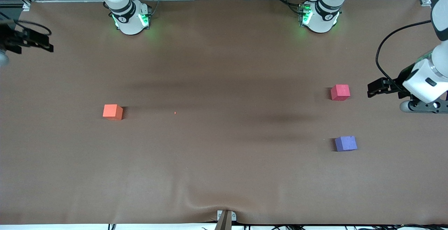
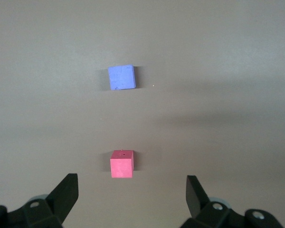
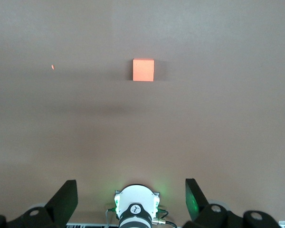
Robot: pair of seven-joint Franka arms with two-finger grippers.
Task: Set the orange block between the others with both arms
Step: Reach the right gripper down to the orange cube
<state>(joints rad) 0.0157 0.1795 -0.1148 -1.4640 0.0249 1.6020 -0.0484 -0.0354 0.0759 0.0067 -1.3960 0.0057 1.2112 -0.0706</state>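
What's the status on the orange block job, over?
Left gripper open, up beside red-pink cube. Right gripper open, waiting at its table end. Orange block untouched, toward the right arm's end. Gap to purple-blue cube unobstructed.

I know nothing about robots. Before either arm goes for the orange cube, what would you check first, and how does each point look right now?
1. Orange block free to grab: ok, it sits alone toward the right arm's end of the table.
2. Right hand open: ok, fingers spread and empty, up at that end of the table.
3. Left hand open: ok, empty, beside the red-pink cube.
4. Gap between the red-pink cube and the purple-blue cube: ok, bare table between them.
5. Stray bits: not ok, a tiny orange speck lies on the brown table cover.
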